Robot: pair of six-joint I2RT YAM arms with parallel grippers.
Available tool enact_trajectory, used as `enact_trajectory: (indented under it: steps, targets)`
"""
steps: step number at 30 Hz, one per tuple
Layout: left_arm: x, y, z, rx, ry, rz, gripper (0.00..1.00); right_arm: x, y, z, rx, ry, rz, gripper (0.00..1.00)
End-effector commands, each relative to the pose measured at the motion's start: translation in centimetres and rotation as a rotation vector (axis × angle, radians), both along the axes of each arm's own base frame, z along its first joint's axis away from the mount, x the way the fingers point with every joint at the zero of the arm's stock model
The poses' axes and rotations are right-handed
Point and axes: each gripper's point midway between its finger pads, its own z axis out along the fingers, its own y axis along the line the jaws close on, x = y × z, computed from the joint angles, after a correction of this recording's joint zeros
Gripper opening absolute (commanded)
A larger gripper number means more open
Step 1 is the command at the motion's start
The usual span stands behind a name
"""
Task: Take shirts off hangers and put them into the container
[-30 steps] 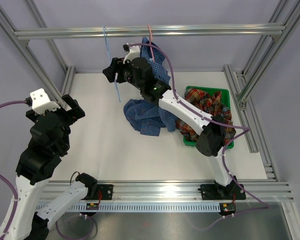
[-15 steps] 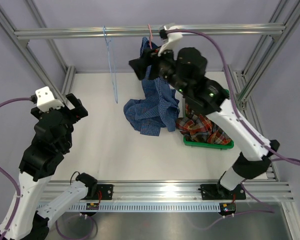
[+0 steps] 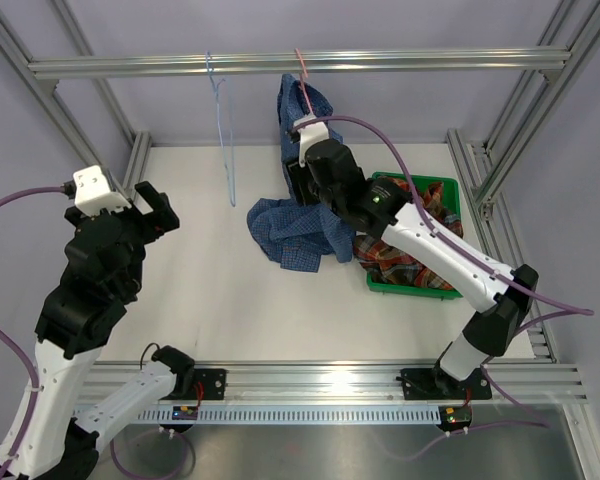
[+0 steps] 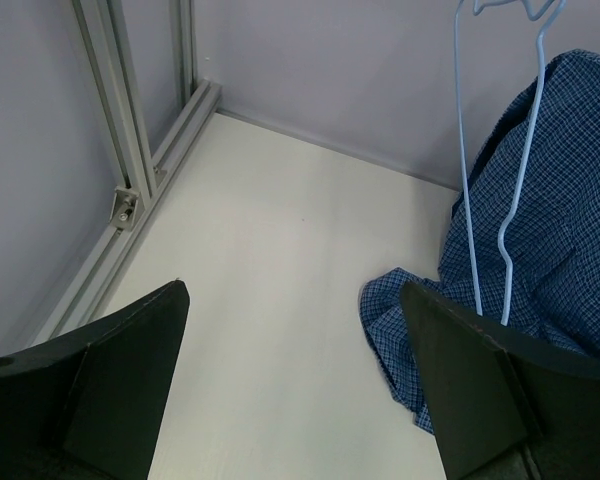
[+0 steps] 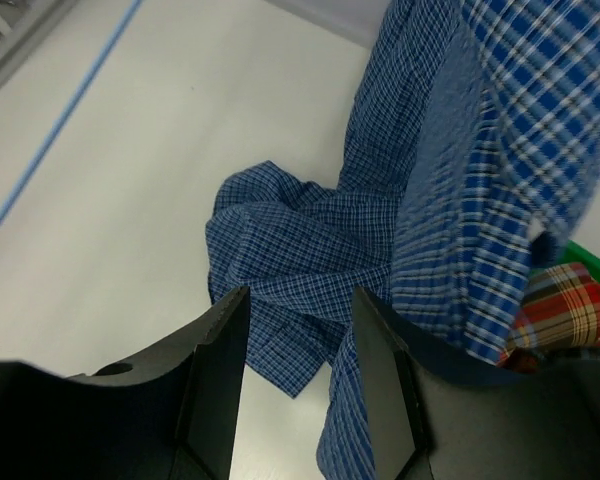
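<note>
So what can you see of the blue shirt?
The blue shirt is soft cloth with a fine blue and white check. Its top hangs on the pink hanger from the rail, and the rest droops down into a crumpled heap on the white table. The heap's right edge meets the plaid shirt in the green tray.

A fine blue-and-white check is seen on the checked shirt [image 3: 292,228] at the middle. Red, brown and orange plaid is shown on the plaid shirt [image 3: 410,255], framed by the bright green tray [image 3: 410,290] on the right. Farther back, a light blue hanger [image 3: 225,150] and a pink hanger [image 3: 301,68] are picked out above the white table [image 3: 200,280].
</note>
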Motion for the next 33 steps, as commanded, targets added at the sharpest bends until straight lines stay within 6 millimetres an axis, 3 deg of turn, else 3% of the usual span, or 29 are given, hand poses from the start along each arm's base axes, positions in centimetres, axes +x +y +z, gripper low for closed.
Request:
enact_trajectory:
  steps: [1, 6, 10, 14, 17, 18, 22, 24, 29, 33]
  targets:
    - [0.1, -0.6, 1.5, -0.016, -0.036, -0.034, 0.92, 1.7, -2.3, 1.9, 0.039, -0.040, -0.067, 0.53]
    - [0.0, -0.7, 1.4, -0.016, -0.042, -0.043, 0.92, 2.8, -3.2, 1.3, 0.036, -0.039, -0.102, 0.49]
    - [0.0, -0.5, 1.0, -0.008, -0.041, -0.039, 0.92, 1.9, -4.0, 2.2, 0.056, -0.060, -0.092, 0.51]
    - [0.3, -0.9, 0.4, -0.011, -0.032, -0.047, 0.92, -0.6, -2.9, 4.4, 0.130, -0.060, 0.048, 0.51]
    - [0.5, -1.1, 0.1, -0.018, -0.027, -0.052, 0.92, -3.2, -3.1, 7.7, 0.225, -0.099, 0.125, 0.51]
    - [0.5, -1.1, 0.0, -0.021, -0.028, -0.052, 0.92, -4.2, -3.8, 9.4, 0.256, -0.125, 0.135, 0.51]
    - [0.5, -1.3, 0.3, -0.028, -0.033, -0.064, 0.92, -5.6, -5.5, 12.0, 0.275, -0.153, 0.132, 0.54]
    - [0.5, -1.4, 0.4, -0.030, -0.033, -0.067, 0.91, -5.5, -6.0, 11.8, 0.255, -0.146, 0.112, 0.59]
    - [0.7, -1.6, 0.4, -0.032, -0.033, -0.072, 0.91, -4.5, -5.9, 9.8, 0.206, -0.119, 0.087, 0.62]
    - [0.8, -1.7, 0.5, -0.032, -0.031, -0.079, 0.91, -2.4, -5.3, 7.3, 0.149, -0.080, 0.057, 0.63]
